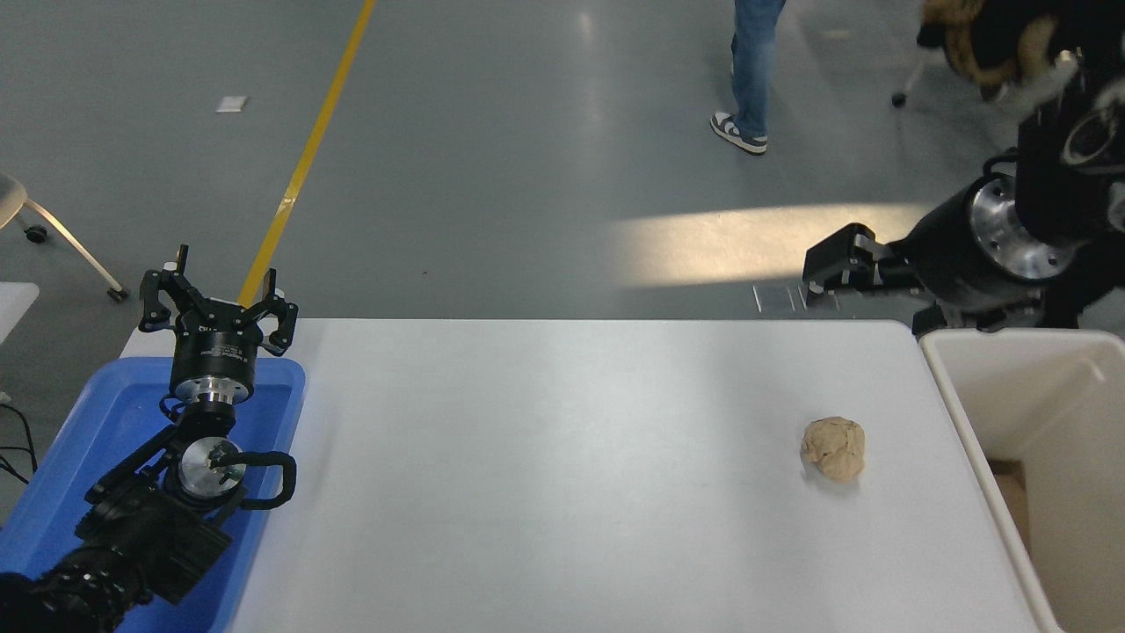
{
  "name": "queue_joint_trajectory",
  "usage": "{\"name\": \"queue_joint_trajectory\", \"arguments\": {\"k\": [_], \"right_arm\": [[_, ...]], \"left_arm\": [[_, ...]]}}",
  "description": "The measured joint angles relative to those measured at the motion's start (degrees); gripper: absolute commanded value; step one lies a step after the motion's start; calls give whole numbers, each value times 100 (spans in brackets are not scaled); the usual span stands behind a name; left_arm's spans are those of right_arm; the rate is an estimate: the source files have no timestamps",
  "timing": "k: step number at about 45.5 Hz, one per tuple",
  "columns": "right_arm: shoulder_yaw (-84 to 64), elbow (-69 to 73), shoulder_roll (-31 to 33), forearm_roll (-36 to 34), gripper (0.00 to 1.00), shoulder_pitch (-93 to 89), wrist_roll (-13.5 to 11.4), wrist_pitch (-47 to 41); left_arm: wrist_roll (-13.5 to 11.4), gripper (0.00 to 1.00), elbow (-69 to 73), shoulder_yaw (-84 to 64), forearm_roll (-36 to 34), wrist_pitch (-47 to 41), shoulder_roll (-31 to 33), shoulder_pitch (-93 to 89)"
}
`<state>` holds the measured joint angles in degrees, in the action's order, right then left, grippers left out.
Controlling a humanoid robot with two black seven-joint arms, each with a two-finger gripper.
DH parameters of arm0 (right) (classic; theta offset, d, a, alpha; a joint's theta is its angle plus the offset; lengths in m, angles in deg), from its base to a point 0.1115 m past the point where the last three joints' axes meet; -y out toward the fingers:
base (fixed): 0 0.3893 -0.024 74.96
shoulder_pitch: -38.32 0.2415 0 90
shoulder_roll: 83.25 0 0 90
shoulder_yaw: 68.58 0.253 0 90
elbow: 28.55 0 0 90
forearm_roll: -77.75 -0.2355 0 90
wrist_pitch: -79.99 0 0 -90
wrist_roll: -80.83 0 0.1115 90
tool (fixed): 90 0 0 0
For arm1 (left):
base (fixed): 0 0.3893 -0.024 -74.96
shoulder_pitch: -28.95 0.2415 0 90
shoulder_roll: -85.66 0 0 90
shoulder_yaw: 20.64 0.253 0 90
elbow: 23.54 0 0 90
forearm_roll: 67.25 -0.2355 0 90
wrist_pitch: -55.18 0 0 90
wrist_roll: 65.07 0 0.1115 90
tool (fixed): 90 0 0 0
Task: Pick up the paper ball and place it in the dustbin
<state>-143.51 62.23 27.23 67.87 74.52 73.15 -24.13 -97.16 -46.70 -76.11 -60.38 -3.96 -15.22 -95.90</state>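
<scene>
Nothing is done yet. The ball lies untouched on the surface at 4 o'clock, just beside the bin. The right claw hangs above the far edge at 2 o'clock, grasping nothing; whether its jaws are spread I cannot tell. Pickup and drop remain.

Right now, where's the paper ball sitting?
In the head view, the paper ball lies on the white table toward its right side, just left of the dustbin and nearer than the raised right gripper.
</scene>
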Motion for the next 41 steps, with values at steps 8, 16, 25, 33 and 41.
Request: {"name": "queue_joint_trajectory", "arguments": {"k": [8, 16, 25, 33, 41], "right_arm": [[190, -820, 6, 2, 98, -1375, -3, 464], [643, -1663, -19, 5, 98, -2617, -6, 693], [972, -2582, -269, 15, 99, -3736, -6, 803], [1114, -3431, -597, 16, 99, -4563, -6, 852], [1187, -4019, -784, 16, 99, -5097, -6, 867]], "left_arm": [[0, 99, 0, 0, 0, 0, -2, -1], [0, 99, -1, 0, -2, 0, -2, -2], [1, 99, -1, 0, -2, 0, -1, -3], [1, 99, -1, 0, -1, 0, -2, -5], [1, 99, -1, 0, -1, 0, -2, -5]]}}
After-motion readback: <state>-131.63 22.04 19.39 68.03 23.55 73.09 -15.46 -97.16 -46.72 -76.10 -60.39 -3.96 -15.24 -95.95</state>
